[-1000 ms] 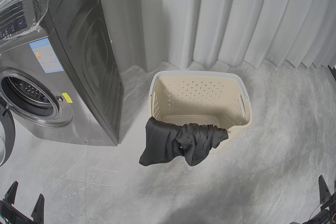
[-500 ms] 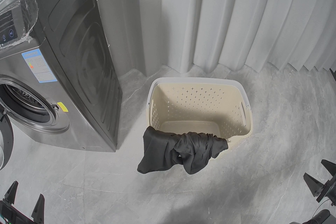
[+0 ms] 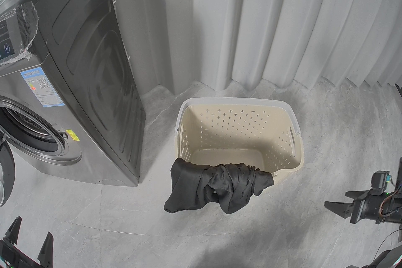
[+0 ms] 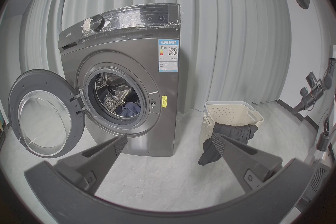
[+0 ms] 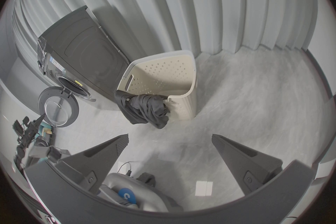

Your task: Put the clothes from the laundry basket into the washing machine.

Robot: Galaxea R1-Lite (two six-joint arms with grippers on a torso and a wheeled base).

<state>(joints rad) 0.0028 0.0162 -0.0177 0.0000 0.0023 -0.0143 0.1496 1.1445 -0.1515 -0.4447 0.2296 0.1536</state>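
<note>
black garment (image 3: 215, 187) draped over laundry basket (image 3: 238, 102) rim | washing machine (image 3: 83, 72) open | left gripper (image 4: 168, 135), right gripper (image 5: 168, 137) spread wide, empty

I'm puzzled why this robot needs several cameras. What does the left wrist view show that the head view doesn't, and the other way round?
Left wrist view: it looks straight into the drum, where a blue garment lies, and takes in the whole open door. Head view: it looks down on the bare bottom of the laundry basket and the side panel of the washing machine. Both: the washing machine, the laundry basket, and the dark garment draped over its near rim.
</note>
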